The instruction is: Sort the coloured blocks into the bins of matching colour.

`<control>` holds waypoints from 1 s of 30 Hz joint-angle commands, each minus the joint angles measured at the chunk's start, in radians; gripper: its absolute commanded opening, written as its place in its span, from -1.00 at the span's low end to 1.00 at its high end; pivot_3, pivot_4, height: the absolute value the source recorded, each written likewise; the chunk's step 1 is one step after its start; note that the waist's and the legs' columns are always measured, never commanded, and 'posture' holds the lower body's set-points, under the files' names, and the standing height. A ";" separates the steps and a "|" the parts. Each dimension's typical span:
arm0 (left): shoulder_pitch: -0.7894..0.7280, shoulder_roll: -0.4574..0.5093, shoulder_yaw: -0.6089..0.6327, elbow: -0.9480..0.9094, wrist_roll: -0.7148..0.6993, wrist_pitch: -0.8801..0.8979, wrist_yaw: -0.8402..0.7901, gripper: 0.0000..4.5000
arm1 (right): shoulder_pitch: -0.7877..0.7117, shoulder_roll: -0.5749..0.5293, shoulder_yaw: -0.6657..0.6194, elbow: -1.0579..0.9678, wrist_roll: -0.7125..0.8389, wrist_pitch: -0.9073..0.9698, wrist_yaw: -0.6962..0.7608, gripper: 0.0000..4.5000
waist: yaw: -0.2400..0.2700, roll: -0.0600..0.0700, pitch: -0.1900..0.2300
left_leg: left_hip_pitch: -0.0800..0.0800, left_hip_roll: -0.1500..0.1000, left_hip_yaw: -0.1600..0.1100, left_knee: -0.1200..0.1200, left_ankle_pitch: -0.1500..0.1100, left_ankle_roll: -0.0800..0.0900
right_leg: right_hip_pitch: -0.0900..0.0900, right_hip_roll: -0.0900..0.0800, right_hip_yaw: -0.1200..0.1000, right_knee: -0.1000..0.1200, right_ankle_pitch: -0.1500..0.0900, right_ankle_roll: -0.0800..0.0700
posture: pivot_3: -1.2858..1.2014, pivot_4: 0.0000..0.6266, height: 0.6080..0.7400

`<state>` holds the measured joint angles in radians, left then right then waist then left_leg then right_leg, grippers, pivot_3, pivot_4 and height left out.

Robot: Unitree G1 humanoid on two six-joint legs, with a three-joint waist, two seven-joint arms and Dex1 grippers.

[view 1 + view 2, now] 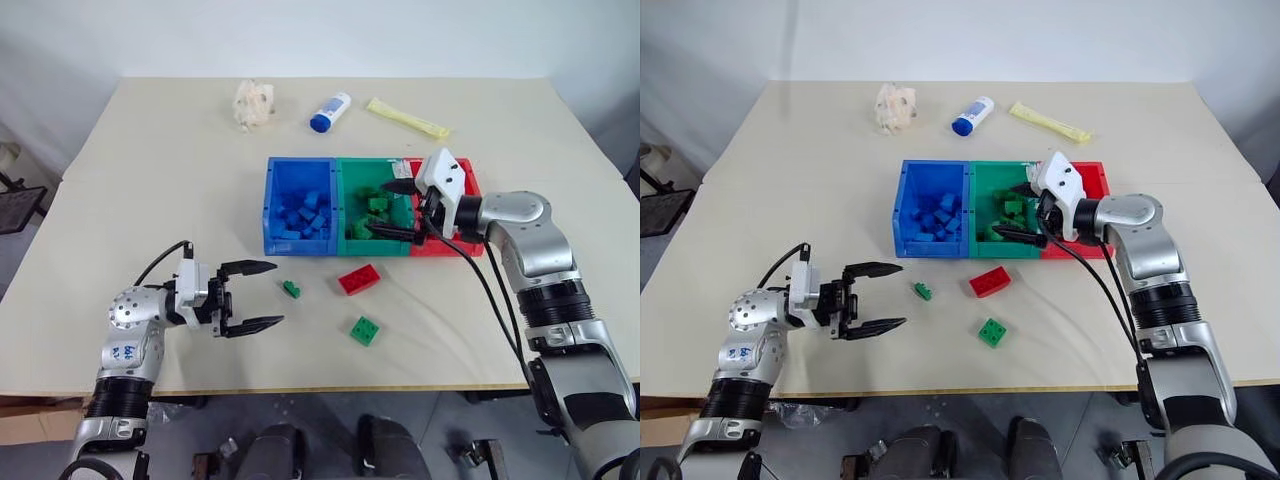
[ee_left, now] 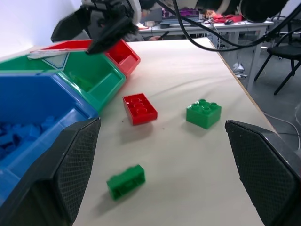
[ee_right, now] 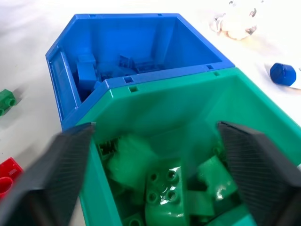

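Hovering spread and empty over the green bin [image 1: 374, 215], the right gripper [image 1: 398, 208] is leaving three blocks unsorted before the left gripper's [image 1: 252, 296] equally wide, empty jaws: small green brick [image 1: 291, 289], red brick [image 1: 359, 279], green square brick [image 1: 365, 331].

Lab/office | desks w/ clutter [image 2: 202, 19], office chair [image 2: 282, 52], cables

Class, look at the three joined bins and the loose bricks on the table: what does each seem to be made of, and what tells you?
The bins: probably moulded hard plastic, smooth and slightly glossy, with thin, evenly coloured walls. The red brick and the two green bricks: likely glossy rigid plastic with crisp moulded studs. The table: a matte beige top; the material is unclear.
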<state>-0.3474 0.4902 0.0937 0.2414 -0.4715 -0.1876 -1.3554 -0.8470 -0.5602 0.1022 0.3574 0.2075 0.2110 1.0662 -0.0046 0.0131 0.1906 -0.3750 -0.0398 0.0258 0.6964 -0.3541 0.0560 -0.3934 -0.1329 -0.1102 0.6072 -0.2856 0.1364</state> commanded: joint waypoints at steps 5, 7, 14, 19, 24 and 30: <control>-0.019 0.002 0.001 0.011 -0.007 -0.021 -0.018 1.00 | 0.016 -0.029 -0.041 -0.072 0.029 -0.013 0.024 0.98 | 0.001 0.000 0.000 | 0.000 0.001 0.000 0.000 0.000 0.000 | 0.000 0.000 0.000 0.000 0.000 0.000 | 0.03 -0.52 1.00; -0.024 0.000 0.000 0.017 -0.006 -0.023 -0.021 1.00 | 0.060 -0.062 -0.050 -0.134 0.063 0.012 0.071 0.98 | 0.004 0.000 0.000 | 0.000 0.000 0.000 0.001 0.000 0.000 | 0.000 0.000 0.000 0.000 0.000 0.000 | 0.03 -0.52 1.00; -0.037 0.009 0.002 0.047 -0.008 -0.030 -0.047 1.00 | 0.284 -0.241 -0.139 -0.281 0.169 -0.004 0.271 0.98 | 0.012 0.000 0.000 | 0.000 0.000 -0.001 0.001 0.000 0.000 | 0.001 0.000 0.000 -0.001 0.000 0.000 | 0.03 -0.52 1.00; -0.045 0.023 0.007 0.069 -0.013 -0.029 -0.083 1.00 | 0.457 -0.370 -0.223 -0.330 0.213 -0.041 0.372 0.98 | 0.016 0.000 0.000 | 0.000 0.000 0.002 0.001 0.000 0.000 | 0.001 0.000 0.000 -0.002 0.000 0.000 | 0.03 -0.52 1.00; -0.054 0.032 0.011 0.090 -0.014 -0.030 -0.106 1.00 | 0.623 -0.483 -0.359 -0.295 0.225 -0.095 0.437 0.98 | 0.021 0.000 0.000 | 0.001 0.001 0.004 0.001 0.000 0.000 | 0.002 0.000 0.001 -0.002 0.000 0.000 | 0.03 -0.52 1.00; -0.062 0.035 0.015 0.099 -0.014 -0.028 -0.119 1.00 | 0.654 -0.492 -0.361 -0.378 0.241 -0.070 0.414 0.98 | 0.026 0.000 0.000 | 0.002 0.002 0.004 0.001 0.000 0.000 | 0.002 -0.001 0.003 -0.002 0.000 0.000 | 0.03 -0.52 1.00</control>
<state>-0.4011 0.5176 0.0976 0.3443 -0.4694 -0.2073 -1.4677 -0.1914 -1.0393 -0.2445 0.0321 0.4245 0.1349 1.4823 0.0218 0.0130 0.1907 -0.3726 -0.0373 0.0302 0.6976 -0.3542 0.0560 -0.3915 -0.1347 -0.1071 0.6049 -0.2855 0.1365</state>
